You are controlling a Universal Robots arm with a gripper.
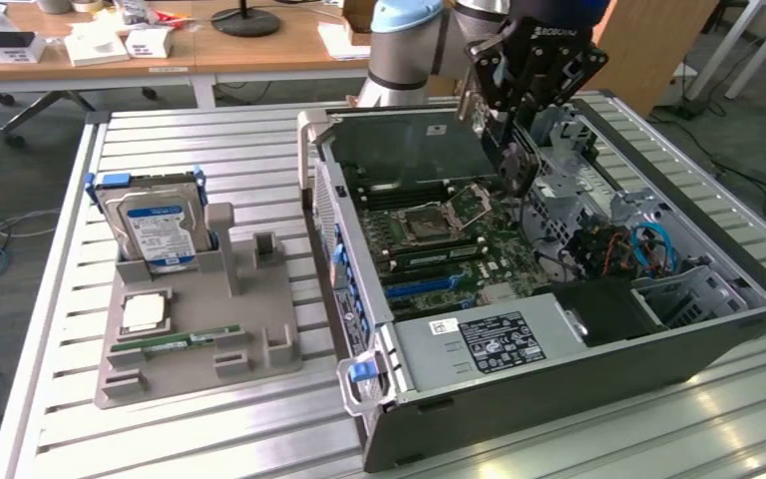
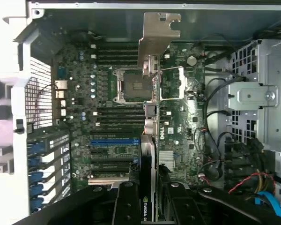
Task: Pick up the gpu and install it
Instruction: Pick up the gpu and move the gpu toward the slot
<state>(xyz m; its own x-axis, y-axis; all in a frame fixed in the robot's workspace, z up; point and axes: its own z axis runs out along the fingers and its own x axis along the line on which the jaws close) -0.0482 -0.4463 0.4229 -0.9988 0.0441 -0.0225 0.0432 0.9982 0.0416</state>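
Observation:
My gripper [image 1: 514, 125] hangs over the open computer case [image 1: 356, 259], shut on the gpu [image 1: 518, 165]. The gpu is a thin dark card held on edge, pointing down toward the motherboard [image 1: 443, 235] and still above it. In the wrist view the gpu [image 2: 150, 140] shows edge-on between the black fingers [image 2: 126, 201], and its silver bracket [image 2: 157, 37] is at the far end. The card sits just beside the CPU socket [image 2: 133, 86] and crosses the line of the blue slot [image 2: 112, 140] without touching the board.
A grey parts holder [image 1: 196, 354] on the slatted table carries a hard drive [image 1: 157, 225], a CPU [image 1: 144, 312] and a green memory stick [image 1: 177, 342]. Inside the case are the power supply [image 1: 483, 339], drive cage [image 2: 262, 93] and loose cables [image 1: 649, 244].

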